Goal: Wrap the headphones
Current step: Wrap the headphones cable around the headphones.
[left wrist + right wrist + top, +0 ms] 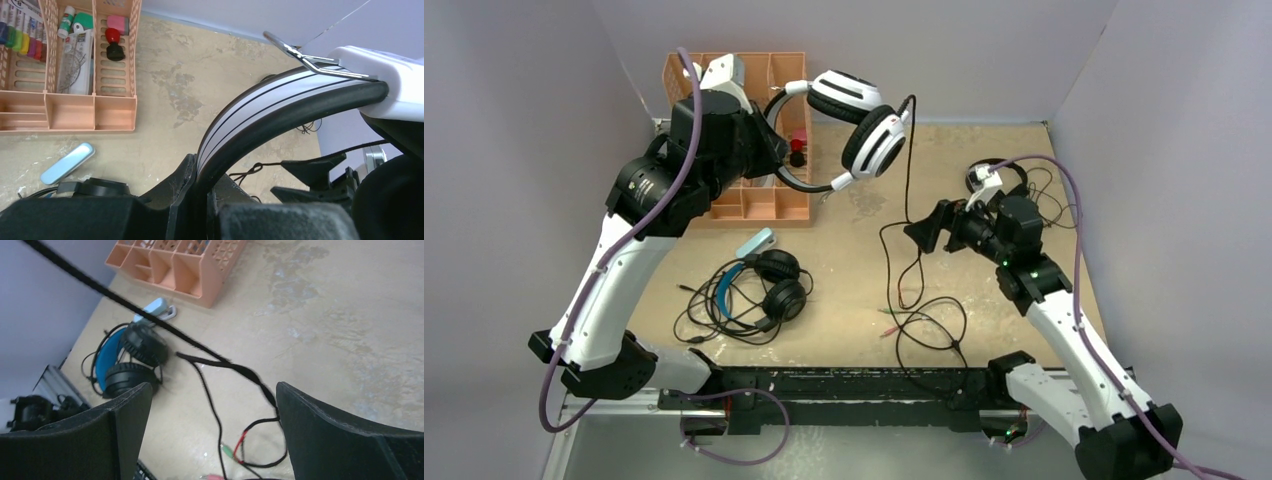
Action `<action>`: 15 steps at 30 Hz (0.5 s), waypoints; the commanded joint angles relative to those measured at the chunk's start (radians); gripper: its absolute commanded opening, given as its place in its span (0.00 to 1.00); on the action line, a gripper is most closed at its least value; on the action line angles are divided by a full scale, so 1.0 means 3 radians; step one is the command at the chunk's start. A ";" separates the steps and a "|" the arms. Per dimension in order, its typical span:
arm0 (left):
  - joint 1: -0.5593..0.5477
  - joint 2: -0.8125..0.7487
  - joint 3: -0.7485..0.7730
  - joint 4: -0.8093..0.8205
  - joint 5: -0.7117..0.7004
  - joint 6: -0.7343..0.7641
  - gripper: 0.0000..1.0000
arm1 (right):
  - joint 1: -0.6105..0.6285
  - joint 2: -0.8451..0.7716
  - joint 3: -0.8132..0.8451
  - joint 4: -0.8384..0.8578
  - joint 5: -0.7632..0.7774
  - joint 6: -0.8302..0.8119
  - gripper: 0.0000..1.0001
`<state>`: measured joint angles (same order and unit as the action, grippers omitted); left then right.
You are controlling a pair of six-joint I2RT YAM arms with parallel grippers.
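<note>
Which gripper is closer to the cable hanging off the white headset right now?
Right. The right gripper, open, sits just beside the hanging cable, facing it. The left gripper clamps the white-and-black headset by its headband, up near the peach organizer, farther from the cable.

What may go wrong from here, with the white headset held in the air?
The left gripper clamps the white-and-black headset only at its headband; the ear cups hang to one side, so it might twist or slip.
Its cable is thin and hangs loose before the open right gripper, so a pinch may miss.
The slack on the table lies in loops and could knot.
</note>
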<state>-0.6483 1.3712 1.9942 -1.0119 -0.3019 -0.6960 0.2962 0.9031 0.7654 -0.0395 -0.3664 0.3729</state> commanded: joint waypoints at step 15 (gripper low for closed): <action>0.0011 -0.0078 0.0062 0.0503 -0.0124 -0.0299 0.00 | 0.0802 0.0851 -0.0284 0.1312 0.0218 0.0310 0.76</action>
<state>-0.6483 1.3712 1.9934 -0.9928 -0.3294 -0.7261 0.5182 1.1149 0.6827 0.1856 -0.4282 0.4297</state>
